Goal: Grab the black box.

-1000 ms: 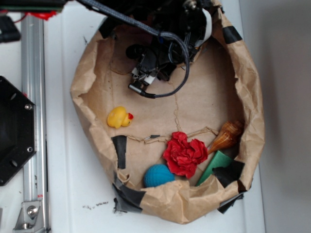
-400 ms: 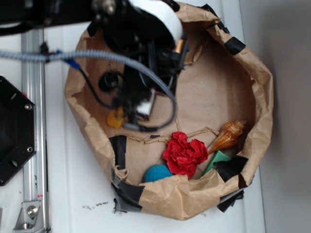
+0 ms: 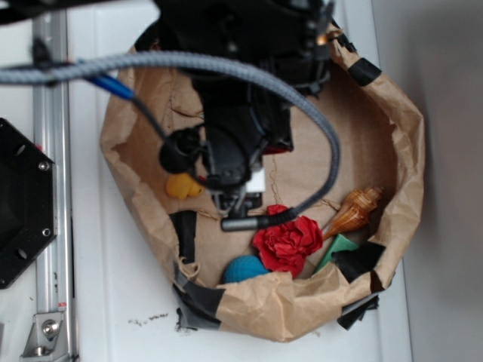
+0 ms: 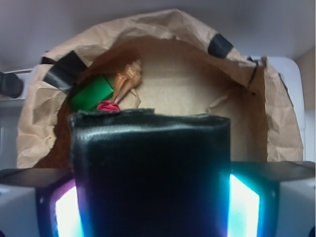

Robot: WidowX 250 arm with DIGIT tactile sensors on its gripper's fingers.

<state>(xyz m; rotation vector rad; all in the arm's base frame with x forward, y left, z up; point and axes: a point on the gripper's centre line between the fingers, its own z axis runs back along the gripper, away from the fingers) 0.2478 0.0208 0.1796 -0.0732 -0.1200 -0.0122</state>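
Gripper (image 4: 150,197): pinching the black box (image 4: 150,173) between its fingers, above the paper basket (image 3: 279,313).
Basket contents: yellow duck (image 3: 181,186) left; red flower (image 3: 287,240), blue ball (image 3: 243,269) near; shell (image 3: 352,211), green block (image 3: 334,249) right.

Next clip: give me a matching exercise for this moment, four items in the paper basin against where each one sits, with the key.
Things:
1. black box
2. yellow duck
3. blue ball
4. seashell

Places:
A. against the basin's front wall, just left of the red flower
B. clamped between the pincer pads, filling the wrist view
C. on the basin's right side, above the green piece
D. on the basin's left side, partly hidden by the arm

Pairs: 1-B, 2-D, 3-A, 4-C
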